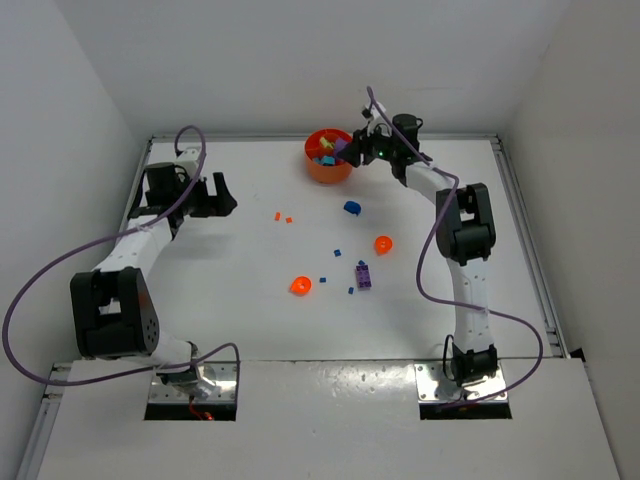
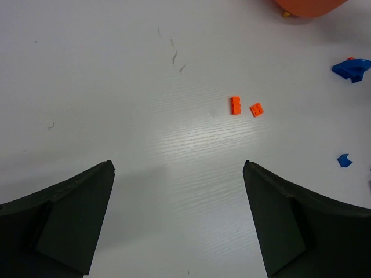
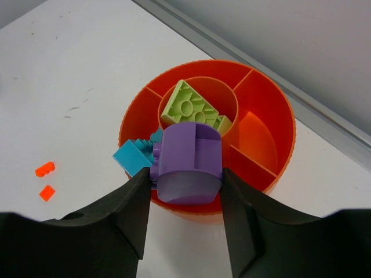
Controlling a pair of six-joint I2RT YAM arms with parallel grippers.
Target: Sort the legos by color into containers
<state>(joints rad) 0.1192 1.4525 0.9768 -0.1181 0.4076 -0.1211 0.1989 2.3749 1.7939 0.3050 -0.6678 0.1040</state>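
Observation:
My right gripper [image 3: 185,175] is shut on a rounded purple lego [image 3: 190,156] and holds it over the near rim of the round orange dish [image 3: 278,104]. The dish's containers hold a lime green lego [image 3: 193,110] in the middle cup and a cyan lego [image 3: 134,155] at the near side. Seen from the top, the dish [image 1: 325,175] stands at the far middle, with the right gripper [image 1: 352,150] at its right edge. My left gripper [image 1: 222,195] is open over bare table at the left. Two small orange legos [image 2: 235,105] lie ahead of it.
Loose pieces lie mid-table: a blue lego [image 1: 352,208], two round orange pieces [image 1: 383,243] [image 1: 301,286], a purple brick [image 1: 363,275] and tiny blue squares [image 1: 337,251]. A metal rail [image 3: 324,121] runs along the table's far edge behind the dish.

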